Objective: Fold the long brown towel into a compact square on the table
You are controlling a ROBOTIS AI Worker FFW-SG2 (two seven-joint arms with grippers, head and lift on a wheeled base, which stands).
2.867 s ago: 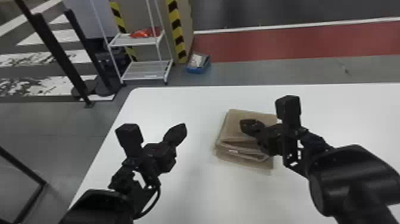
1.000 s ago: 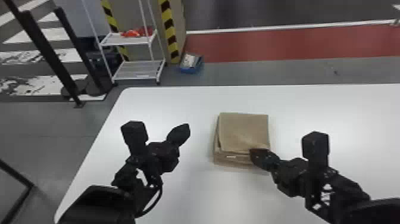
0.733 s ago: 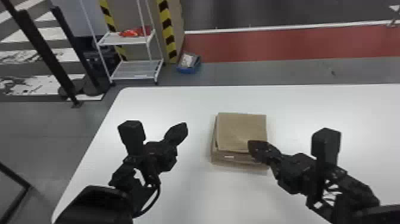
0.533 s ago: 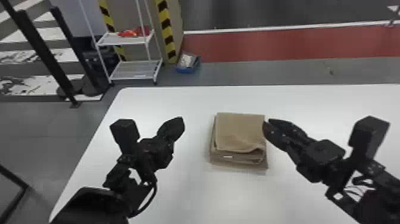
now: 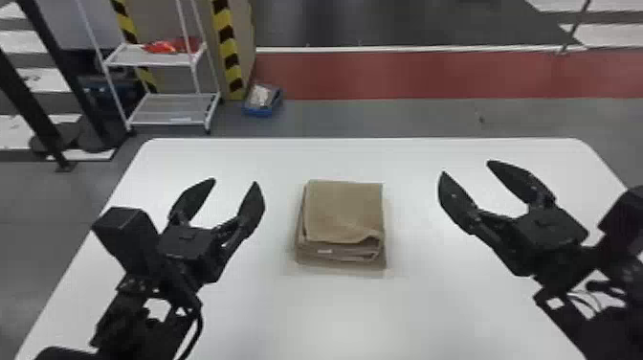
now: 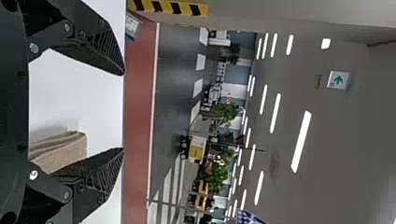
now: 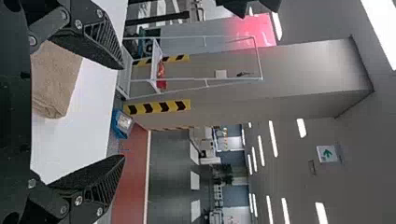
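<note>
On the left, my left hand (image 5: 235,181) is open, with its two fingers wide apart and nothing between them. It hangs over the bench (image 5: 335,320), a little way from the towel.

Next comes the brown towel (image 5: 343,210), lying on the bench between my two hands, touching neither. It is a thick, small stack, close to a square. The near side is a bit messy: the top flap lifts at the near right corner, the layers under it peek out, and a little pale tag (image 5: 325,251) shows left of the middle.

On the right, my right hand (image 5: 466,168) is open and empty too, apart from the towel.

I think the folding is just about done. If I tidy, I should come down softly on that lifted corner and press it flat. I should push down, not sideways, or the layers may slide. A finger could snag the loose edge and pull the fold open. If the shape is good enough, I should leave it be and keep both hands clear.
</note>
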